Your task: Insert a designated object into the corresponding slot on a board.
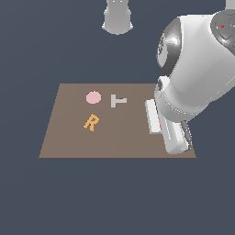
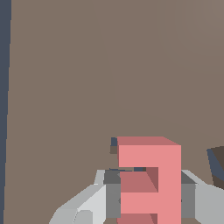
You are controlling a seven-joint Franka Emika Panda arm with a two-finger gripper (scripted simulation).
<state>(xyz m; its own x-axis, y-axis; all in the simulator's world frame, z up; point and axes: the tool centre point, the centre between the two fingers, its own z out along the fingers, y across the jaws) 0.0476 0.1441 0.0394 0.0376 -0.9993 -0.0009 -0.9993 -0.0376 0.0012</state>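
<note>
The salmon-red letter E (image 2: 148, 175) sits between the two grey fingers (image 2: 112, 194) of my gripper (image 2: 150, 192), which is shut on it. It hangs just above the brown board (image 2: 109, 65). In the exterior view the gripper (image 1: 161, 126) is low over the right part of the board (image 1: 69, 142), and the arm hides the E. A dark recess (image 2: 217, 164) is cut off by the wrist picture's edge, close to the E. I cannot tell its shape or whether it is the slot. In the exterior view the arm also covers the slot.
A pink disc (image 1: 93, 97), a grey T (image 1: 117, 100) and an orange R (image 1: 91, 122) lie on the board toward the exterior view's left. The robot's base (image 1: 117, 18) stands beyond the board's far edge.
</note>
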